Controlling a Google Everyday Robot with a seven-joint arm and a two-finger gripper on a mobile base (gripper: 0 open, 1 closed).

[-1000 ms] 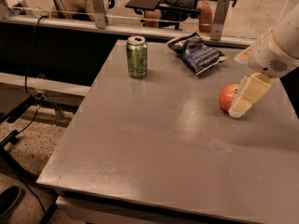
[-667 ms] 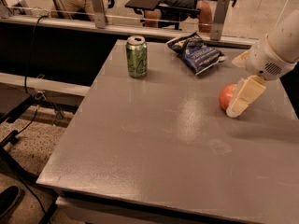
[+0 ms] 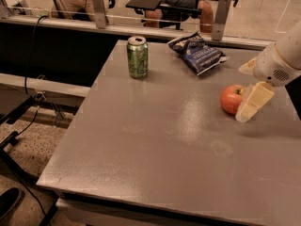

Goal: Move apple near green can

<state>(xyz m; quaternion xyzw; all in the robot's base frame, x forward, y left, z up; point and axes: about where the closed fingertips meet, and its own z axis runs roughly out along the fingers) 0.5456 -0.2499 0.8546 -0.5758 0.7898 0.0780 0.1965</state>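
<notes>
Little has moved since the earlier frame: the gripper (image 3: pixel 250 106) has edged slightly lower and to the right beside the apple (image 3: pixel 231 99), and the apple lies on the same spot. You see the gripper at the right edge of the view, reaching down and leftward from the white wrist (image 3: pixel 278 64). Its cream-coloured part lies against the apple's right side, with its tip close to the table (image 3: pixel 155 154). You cannot tell from this view whether the gripper is spread apart or pressed onto the apple. The apple rests on the grey tabletop on the right side, its red-orange skin facing you. The green can (image 3: pixel 137 56) stands upright near the far left corner of the table, well apart from the apple. Between them, towards the far edge, the blue chip bag (image 3: pixel 200 54) lies flat and crumpled, nearer the apple than the can and touching neither. Behind the table runs a low rail with two upright posts (image 3: pixel 99 6). On the left a dark cable (image 3: pixel 29 55) hangs down towards the floor.
</notes>
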